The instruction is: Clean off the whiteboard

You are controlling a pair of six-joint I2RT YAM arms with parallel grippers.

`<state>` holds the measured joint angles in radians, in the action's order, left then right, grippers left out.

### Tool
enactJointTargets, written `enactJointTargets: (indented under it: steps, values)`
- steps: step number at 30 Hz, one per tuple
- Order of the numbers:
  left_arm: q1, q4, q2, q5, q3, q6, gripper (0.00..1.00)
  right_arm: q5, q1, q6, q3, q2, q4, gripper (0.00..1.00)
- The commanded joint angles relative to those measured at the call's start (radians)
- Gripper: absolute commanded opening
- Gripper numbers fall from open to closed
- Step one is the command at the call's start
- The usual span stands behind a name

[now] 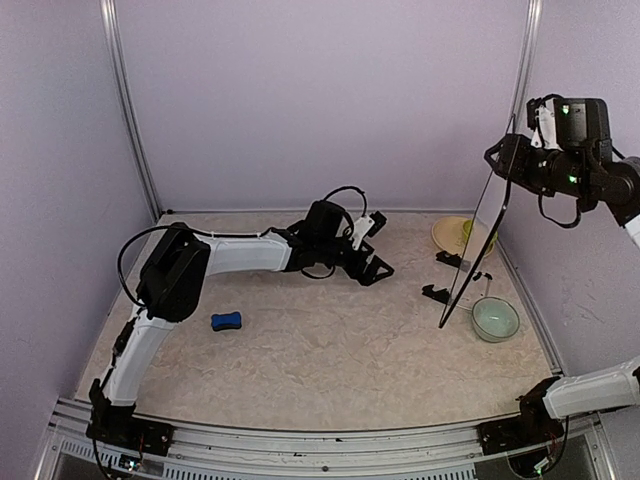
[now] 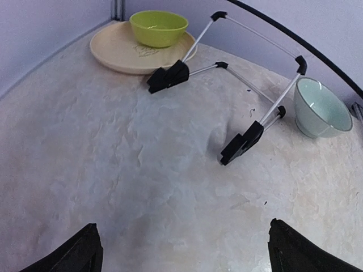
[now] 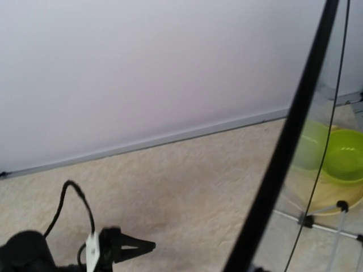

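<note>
Left gripper (image 2: 187, 258): fingers apart, empty; blue eraser (image 1: 226, 321) well behind.
Right gripper (image 1: 505, 158): clamped on whiteboard (image 1: 480, 235) edge.
Progress: eraser ungrasped; wiping judged outstanding.

free: table (image 1: 330, 370) centre | blocked: right (whiteboard (image 1: 483, 235), stand (image 2: 244, 144), green bowl (image 2: 159, 27), pale bowl (image 2: 320, 107))

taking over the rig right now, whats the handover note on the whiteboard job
Left gripper: fingers open, empty, above mid table.
Right gripper: shut on the top edge of the whiteboard, which is tilted and off the stand.
Eraser: on the table by the left arm, untouched.
Done: board picked up.
Left: grab the eraser and wipe. Can't tell if any writing remains.
</note>
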<state>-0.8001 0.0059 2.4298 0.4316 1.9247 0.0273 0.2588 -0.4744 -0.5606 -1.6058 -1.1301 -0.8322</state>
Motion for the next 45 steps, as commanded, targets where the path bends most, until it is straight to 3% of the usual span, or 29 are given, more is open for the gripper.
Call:
enactJointTargets:
  steps: [1, 7, 19, 23, 32, 39, 42, 45]
  values:
    - [-0.054, 0.114, 0.071, -0.009, 0.06, 0.286, 0.99, 0.088, 0.011, 0.039, -0.076, 0.061, 0.103, 0.15]
    - [-0.133, 0.009, 0.216, -0.132, 0.286, 0.376, 0.99, 0.111, 0.011, 0.048, -0.066, 0.102, 0.09, 0.15]
    - [-0.302, 0.184, 0.295, -0.453, 0.347, 0.4, 0.99, 0.088, 0.011, 0.033, -0.027, 0.175, 0.078, 0.15]
    - [-0.307, 0.157, 0.344, -0.474, 0.433, 0.391, 0.98, 0.062, 0.011, 0.027, -0.017, 0.182, 0.077, 0.15]
    - [-0.307, 0.275, 0.345, -0.467, 0.421, 0.33, 0.87, 0.063, 0.011, 0.025, 0.009, 0.202, 0.083, 0.15]
    - [-0.325, 0.353, 0.346, -0.421, 0.398, 0.35, 0.86, 0.074, 0.011, 0.04, 0.009, 0.196, 0.097, 0.15]
    - [-0.327, 0.358, 0.296, -0.445, 0.321, 0.318, 0.84, 0.086, 0.011, 0.076, 0.026, 0.189, 0.123, 0.15]
    - [-0.314, 0.393, 0.194, -0.443, 0.13, 0.245, 0.77, 0.072, 0.011, 0.096, 0.066, 0.18, 0.185, 0.15]
